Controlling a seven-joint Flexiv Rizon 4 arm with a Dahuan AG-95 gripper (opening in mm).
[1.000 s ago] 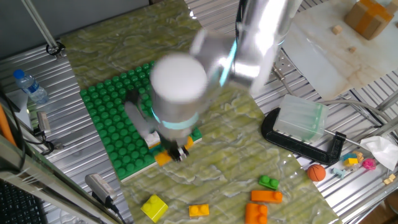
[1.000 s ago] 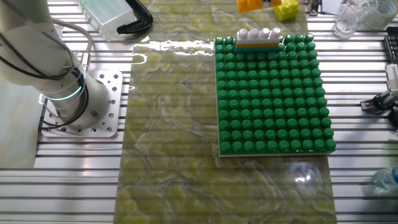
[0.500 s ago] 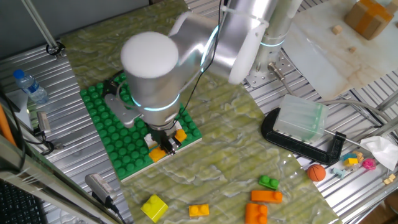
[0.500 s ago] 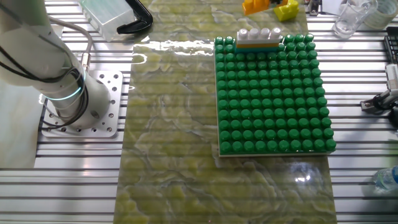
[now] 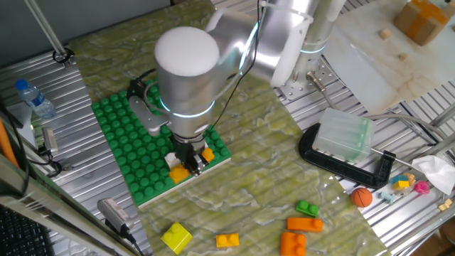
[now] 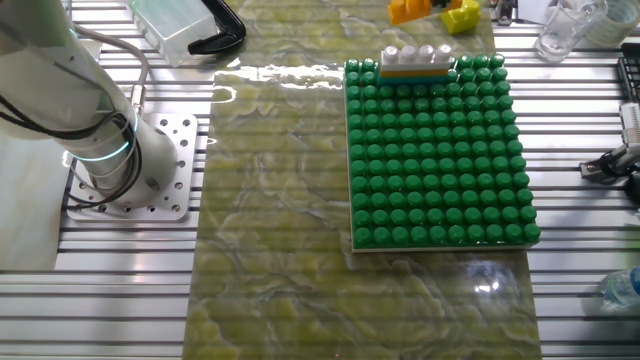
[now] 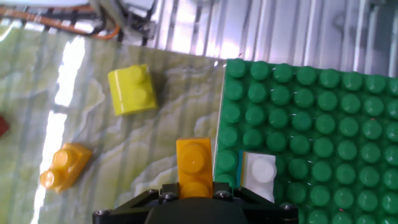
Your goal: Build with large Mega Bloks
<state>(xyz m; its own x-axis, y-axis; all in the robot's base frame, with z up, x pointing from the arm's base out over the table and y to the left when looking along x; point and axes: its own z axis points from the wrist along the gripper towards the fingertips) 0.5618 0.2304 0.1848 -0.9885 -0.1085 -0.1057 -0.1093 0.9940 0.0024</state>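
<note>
The arm bends down over the near corner of the green baseplate (image 5: 131, 142), wrist vertical, the gripper (image 5: 190, 165) pointing straight at the board's edge; in the hand view its fingers are clamped on an orange brick (image 7: 194, 167), held just off the baseplate rim beside a white brick (image 7: 260, 173) seated on the studs; ahead and left of the fingers lie a yellow brick (image 7: 132, 90) and an orange-yellow brick (image 7: 63, 167) on the mat (image 7: 81, 130); the other fixed view alone shows the white brick stacked on an orange layer (image 6: 414, 71) at the board's edge, though the gripper is out of view there and the held brick shows only at the top edge.
</note>
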